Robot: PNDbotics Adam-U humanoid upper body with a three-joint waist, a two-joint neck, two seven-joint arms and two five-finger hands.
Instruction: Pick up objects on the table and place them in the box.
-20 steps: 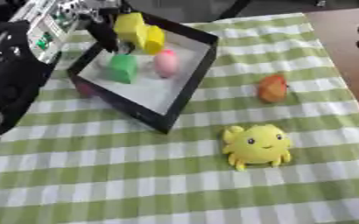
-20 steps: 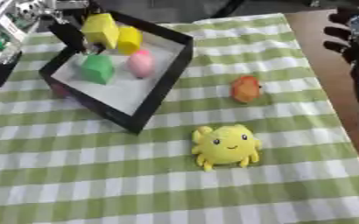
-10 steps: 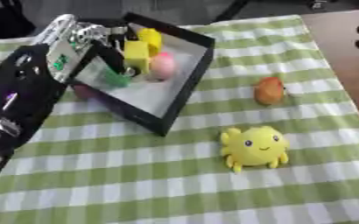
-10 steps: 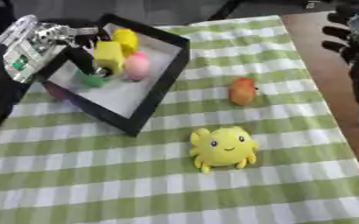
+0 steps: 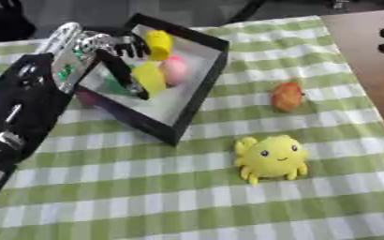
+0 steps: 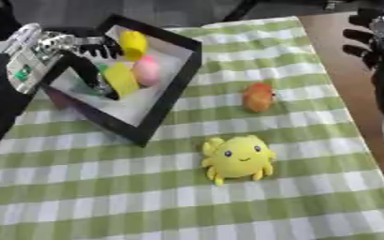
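Observation:
A black box (image 5: pixel 197 96) with a white floor stands at the upper left of the green checked cloth. Inside it lie two yellow pieces (image 5: pixel 150 77), a pink piece (image 5: pixel 175 70) and a green piece (image 5: pixel 113 87). My left hand (image 5: pixel 87 47) hovers over the box's left side, open, fingers straight, one dark finger reaching down beside the lower yellow piece. An orange toy (image 5: pixel 287 96) lies on the cloth right of the box. A yellow plush creature (image 5: pixel 269 157) sits nearer to me. My right hand (image 6: pixel 377 40) rests open at the far right edge.
The brown bare table (image 5: pixel 363 51) shows past the cloth's right edge. My left arm (image 5: pixel 19 117) covers the cloth's left side. Dark floor lies beyond the far edge.
My left hand has come down over the box. The yellow piece it carried now lies inside the box. The right hand has not moved.

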